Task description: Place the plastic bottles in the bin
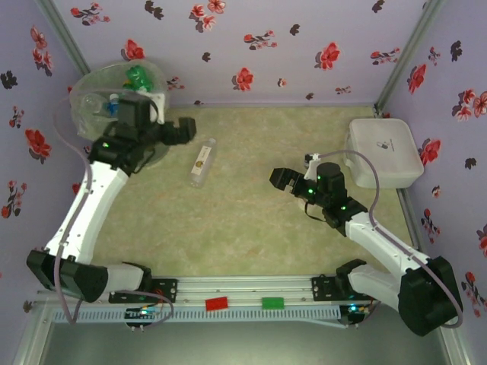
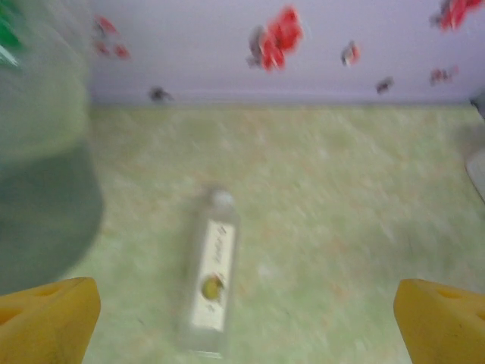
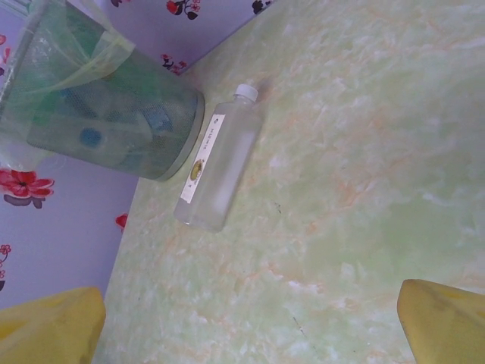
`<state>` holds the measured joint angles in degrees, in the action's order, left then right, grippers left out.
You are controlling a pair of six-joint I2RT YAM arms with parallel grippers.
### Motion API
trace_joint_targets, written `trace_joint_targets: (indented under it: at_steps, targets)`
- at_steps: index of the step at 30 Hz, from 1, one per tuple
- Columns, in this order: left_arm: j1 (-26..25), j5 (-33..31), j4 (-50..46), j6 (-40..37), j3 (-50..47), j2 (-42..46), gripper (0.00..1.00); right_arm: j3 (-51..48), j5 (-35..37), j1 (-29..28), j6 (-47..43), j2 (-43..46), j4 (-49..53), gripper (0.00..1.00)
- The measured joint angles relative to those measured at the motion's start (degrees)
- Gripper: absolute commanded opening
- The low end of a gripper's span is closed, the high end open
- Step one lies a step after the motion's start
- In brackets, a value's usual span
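Fingers (image 2: 45, 318) of left gripper (image 1: 183, 131) and right gripper (image 1: 283, 180) stood apart, empty; a clear bottle (image 1: 202, 162) lay on the table (image 1: 251, 228). Others sat in the bin (image 1: 85, 84).

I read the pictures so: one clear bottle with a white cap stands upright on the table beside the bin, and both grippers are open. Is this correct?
Not quite. The bottle lies on its side, not upright; the right wrist view shows it. The rest holds: white cap, beside the bin, left gripper and right gripper open.
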<state>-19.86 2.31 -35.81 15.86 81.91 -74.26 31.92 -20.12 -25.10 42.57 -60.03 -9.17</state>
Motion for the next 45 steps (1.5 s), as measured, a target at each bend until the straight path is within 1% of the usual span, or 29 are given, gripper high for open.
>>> trace_joint_targets:
  at_steps: [2, 4, 9, 13, 17, 19, 23, 29, 34, 35, 36, 39, 41, 45]
  targets:
    - [-2.0, 0.6, 2.8, 1.3, -6.4, 0.3, 1.00, -0.3, 0.7, 0.0, 0.2, -0.1, -0.1, 1.00]
    - [-3.1, 0.8, 4.2, 2.1, -10.3, -0.5, 1.00, -0.7, 1.6, 0.0, 0.6, -0.1, -0.3, 0.99]
    - [-4.6, -1.4, 7.0, 1.8, -12.0, -7.8, 1.00, -1.5, 4.4, 0.0, 1.9, -0.1, -0.4, 1.00]
    - [-4.6, -4.7, 7.5, -0.9, -8.8, -17.8, 1.00, -1.7, 6.3, 0.0, 2.6, 0.6, 0.3, 1.00]
    - [-4.1, -6.9, 6.0, -3.7, -0.5, -29.7, 1.00, -1.7, 7.7, 0.0, 2.7, 3.5, 2.3, 1.00]
    - [-3.6, -7.7, 5.2, -4.6, 2.7, -33.9, 1.00, -1.7, 8.4, 0.0, 2.7, 5.2, 3.3, 1.00]
    - [-2.2, -8.9, 3.7, -6.0, 5.5, -39.0, 1.00, -1.7, 9.9, 0.0, 2.5, 8.1, 5.5, 1.00]
    - [-1.4, -9.3, 2.2, -6.3, 6.1, -42.8, 0.98, -1.7, 11.2, 0.0, 2.2, 8.8, 7.5, 0.99]
    - [-1.5, -9.1, 2.0, -6.4, 6.1, -44.5, 0.90, -1.8, 11.4, 0.0, 1.5, 8.9, 8.2, 1.00]
    - [-1.5, -9.0, 2.0, -6.4, 6.1, -44.8, 0.87, -2.0, 11.5, 0.0, 1.4, 9.0, 8.2, 1.00]
    - [-1.4, -8.7, 1.9, -6.4, 6.1, -45.1, 0.83, -2.1, 11.6, 0.0, 1.4, 9.2, 8.3, 1.00]
    - [-1.5, -8.1, 1.9, -6.3, 6.1, -45.8, 0.66, -2.5, 12.0, 0.0, 1.4, 9.6, 8.5, 1.00]
    - [-1.5, -7.6, 1.7, -6.1, 6.1, -45.9, 0.57, -2.5, 12.3, 0.0, 1.3, 9.6, 8.5, 1.00]
    - [-1.5, -7.4, 1.6, -5.9, 6.1, -45.7, 0.52, -2.5, 12.4, 0.0, 1.0, 9.6, 8.5, 1.00]
